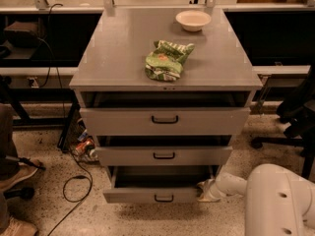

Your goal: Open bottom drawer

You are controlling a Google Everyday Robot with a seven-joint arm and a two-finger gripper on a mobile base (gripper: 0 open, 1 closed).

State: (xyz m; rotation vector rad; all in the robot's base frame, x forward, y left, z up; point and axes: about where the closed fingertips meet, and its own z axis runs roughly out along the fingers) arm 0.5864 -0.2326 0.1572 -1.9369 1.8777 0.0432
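Listing 1 cabinet point(123, 53), 3 drawers

Bottom drawer point(142, 194): lower centre of frame, pulled partly out. Gripper point(205, 191): lower right, at that drawer's right front corner; its opening and any hold cannot be told.

White arm point(275, 205) enters from lower right — its end effector point(205, 191) held low, pointing leftward.
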